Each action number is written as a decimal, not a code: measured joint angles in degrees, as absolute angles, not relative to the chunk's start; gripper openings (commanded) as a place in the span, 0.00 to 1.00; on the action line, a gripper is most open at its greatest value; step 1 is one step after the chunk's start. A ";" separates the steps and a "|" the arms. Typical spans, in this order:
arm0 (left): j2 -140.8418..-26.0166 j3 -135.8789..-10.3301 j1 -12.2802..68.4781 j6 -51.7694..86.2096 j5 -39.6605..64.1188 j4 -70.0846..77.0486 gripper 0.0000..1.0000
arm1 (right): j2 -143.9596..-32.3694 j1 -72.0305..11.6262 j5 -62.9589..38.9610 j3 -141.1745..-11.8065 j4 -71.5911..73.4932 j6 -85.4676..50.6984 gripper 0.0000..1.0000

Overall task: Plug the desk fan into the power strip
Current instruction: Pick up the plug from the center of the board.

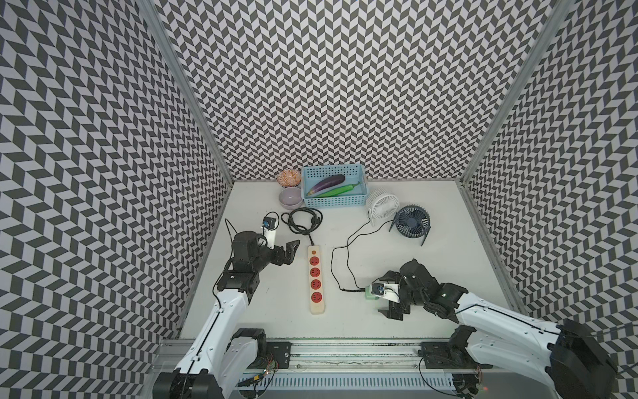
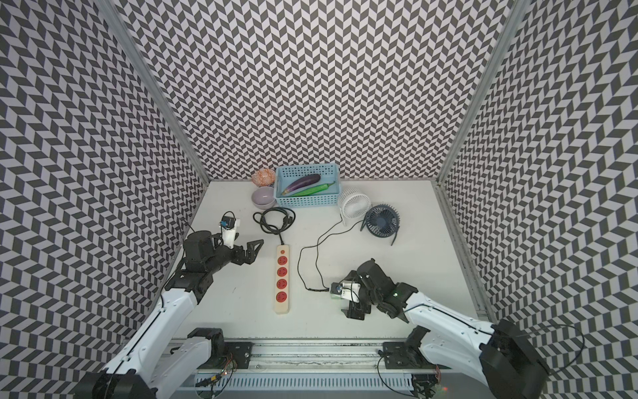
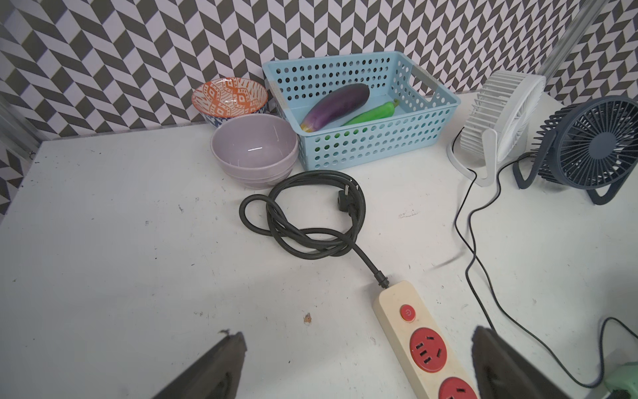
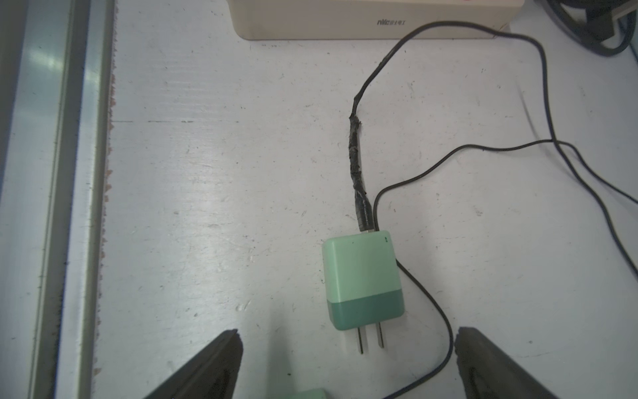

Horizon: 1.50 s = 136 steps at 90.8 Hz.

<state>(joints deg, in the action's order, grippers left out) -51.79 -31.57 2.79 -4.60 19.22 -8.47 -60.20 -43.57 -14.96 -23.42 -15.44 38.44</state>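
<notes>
Fingers on my right gripper are spread wide, holding nothing; green adapter lies just ahead, lower right of centre in a top view. Power strip sits centre, a bit low, my left gripper wide open beside it, empty. White fan and blue fan stand up and right of it.

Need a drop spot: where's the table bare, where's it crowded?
Bare: table between navy fan and right arm; front edge past the power strip. Crowded: back wall (bowls, blue basket, white fan), plus coiled cord and thin fan cable mid-table.
</notes>
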 measured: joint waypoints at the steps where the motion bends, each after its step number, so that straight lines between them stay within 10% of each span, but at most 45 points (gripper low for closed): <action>1: -51.79 -31.55 2.87 -4.60 19.25 -8.49 1.00 | -60.49 -43.59 -15.03 -23.49 -15.62 38.24 1.00; 136: -50.11 -30.52 5.63 -5.10 18.74 -7.27 1.00 | -75.29 -43.86 -12.49 -30.83 -16.64 38.09 0.78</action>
<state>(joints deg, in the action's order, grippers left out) -50.11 -30.52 5.63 -5.10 18.74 -7.27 -75.29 -43.86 -12.49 -30.83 -16.64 38.09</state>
